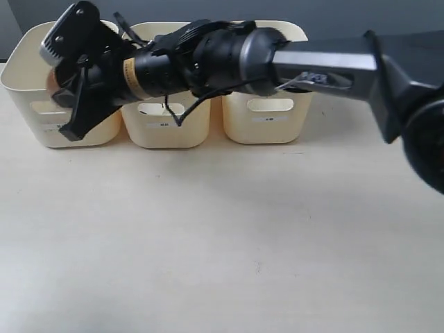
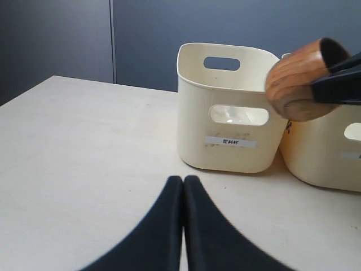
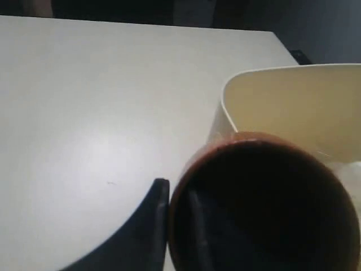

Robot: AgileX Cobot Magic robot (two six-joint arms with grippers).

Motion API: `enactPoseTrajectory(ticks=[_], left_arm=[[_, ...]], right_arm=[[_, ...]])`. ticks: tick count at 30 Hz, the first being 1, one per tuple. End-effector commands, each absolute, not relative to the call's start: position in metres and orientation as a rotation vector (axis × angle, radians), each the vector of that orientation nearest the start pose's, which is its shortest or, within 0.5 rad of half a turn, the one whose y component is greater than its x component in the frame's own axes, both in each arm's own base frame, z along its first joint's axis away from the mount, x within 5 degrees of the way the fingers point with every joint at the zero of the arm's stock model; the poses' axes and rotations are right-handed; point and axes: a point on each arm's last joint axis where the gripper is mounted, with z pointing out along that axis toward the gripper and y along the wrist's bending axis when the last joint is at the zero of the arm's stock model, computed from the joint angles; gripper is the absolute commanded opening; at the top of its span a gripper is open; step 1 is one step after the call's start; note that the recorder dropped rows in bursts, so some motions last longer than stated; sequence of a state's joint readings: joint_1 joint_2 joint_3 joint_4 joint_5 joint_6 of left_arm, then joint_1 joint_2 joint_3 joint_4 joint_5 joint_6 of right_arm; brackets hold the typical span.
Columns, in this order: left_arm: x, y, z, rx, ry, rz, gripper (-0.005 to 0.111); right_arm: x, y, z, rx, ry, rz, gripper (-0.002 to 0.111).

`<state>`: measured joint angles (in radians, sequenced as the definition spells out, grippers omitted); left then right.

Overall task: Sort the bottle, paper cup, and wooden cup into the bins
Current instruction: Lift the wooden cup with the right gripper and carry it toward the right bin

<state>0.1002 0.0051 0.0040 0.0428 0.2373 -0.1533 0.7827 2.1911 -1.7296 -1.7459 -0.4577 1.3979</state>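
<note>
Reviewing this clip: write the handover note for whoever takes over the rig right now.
Right gripper: shut on the rounded orange-brown wooden cup, one finger inside its rim, held in the air by the leftmost of three cream plastic bins.
Left gripper: shut, empty, well above the pale table.
Done: cup lifted and carried to the bins.
Left: release it into a bin. The clear bottle and white paper cup are not visible; check the bins.

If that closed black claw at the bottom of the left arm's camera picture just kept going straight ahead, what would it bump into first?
Most likely the cream bin straight ahead of the left gripper, across bare table. The wooden cup, held by the other arm, hangs off to the side and higher, so probably out of that line, though depth is hard to judge.
</note>
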Motion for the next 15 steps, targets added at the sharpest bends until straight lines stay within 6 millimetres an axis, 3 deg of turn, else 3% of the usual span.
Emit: enactPoseTrajectory(ticks=[1, 8, 15], left_arm=[[0.055, 0.006, 0.192, -0.186, 1.705, -0.003, 0.000], [0.055, 0.006, 0.192, -0.186, 1.705, -0.003, 0.000], [0.055, 0.006, 0.192, -0.186, 1.705, -0.003, 0.000]], right_arm=[[0.325, 0.357, 0.247, -1.352, 1.527, 0.629, -0.001], [0.291, 0.321, 0.285, -1.378, 1.458, 0.590, -0.001], [0.282, 0.276, 0.320, -1.256, 1.466, 0.475, -0.001]])
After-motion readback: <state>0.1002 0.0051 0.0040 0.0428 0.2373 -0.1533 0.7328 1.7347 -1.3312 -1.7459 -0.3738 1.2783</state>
